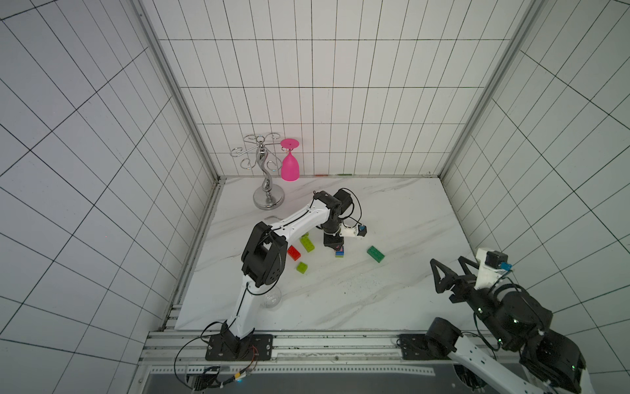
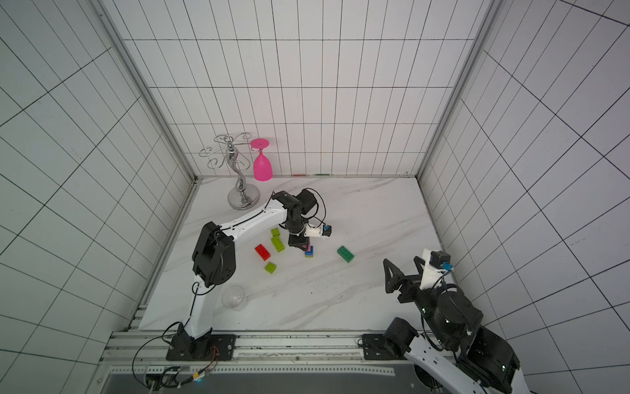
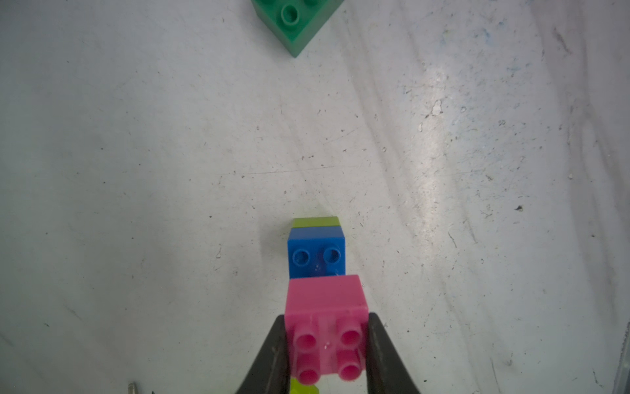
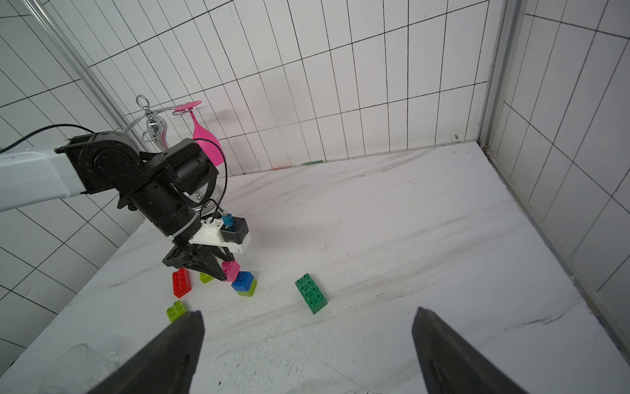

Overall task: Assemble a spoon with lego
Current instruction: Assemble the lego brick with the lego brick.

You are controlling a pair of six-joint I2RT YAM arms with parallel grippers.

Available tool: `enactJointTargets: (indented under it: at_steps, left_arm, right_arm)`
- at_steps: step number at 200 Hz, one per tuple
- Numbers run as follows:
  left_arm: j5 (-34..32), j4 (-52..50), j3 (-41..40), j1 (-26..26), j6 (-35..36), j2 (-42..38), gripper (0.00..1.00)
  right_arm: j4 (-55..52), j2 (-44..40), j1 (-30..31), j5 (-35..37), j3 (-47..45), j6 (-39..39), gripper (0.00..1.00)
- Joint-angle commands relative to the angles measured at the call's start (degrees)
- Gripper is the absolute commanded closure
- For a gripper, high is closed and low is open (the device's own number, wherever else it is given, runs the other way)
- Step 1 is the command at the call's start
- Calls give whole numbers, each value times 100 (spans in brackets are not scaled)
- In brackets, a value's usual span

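My left gripper (image 3: 325,344) is shut on a pink brick (image 3: 325,300), studs facing the camera. It holds the brick right over the spoon build, a blue brick (image 3: 317,252) stacked on a lime brick (image 3: 315,221). I cannot tell whether pink and blue touch. In both top views the left gripper (image 1: 337,248) (image 2: 306,246) points down at mid-table. Loose lego lies around it: a red brick (image 1: 293,252), a long lime brick (image 1: 307,244), a small lime brick (image 1: 301,267) and a dark-green brick (image 1: 375,254). My right gripper (image 1: 446,261) (image 4: 308,310) hangs open and empty at the right.
A silver glass rack (image 1: 267,191) with a pink glass (image 1: 289,167) hanging on it stands at the back left. A clear glass (image 1: 272,300) lies by the left arm's base. Tiled walls close in the white marble table (image 1: 392,300) on three sides.
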Motion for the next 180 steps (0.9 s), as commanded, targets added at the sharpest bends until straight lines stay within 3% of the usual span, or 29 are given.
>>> enactJointTargets:
  at_steps: [1, 180]
  left_arm:
    - [-109, -193, 309, -99, 135, 307, 81]
    - [-1039, -399, 545, -508, -67, 1232, 81]
  right_arm:
    - [54, -127, 95, 158, -116, -40, 1]
    - [-9, -236, 371, 391, -89, -3, 1]
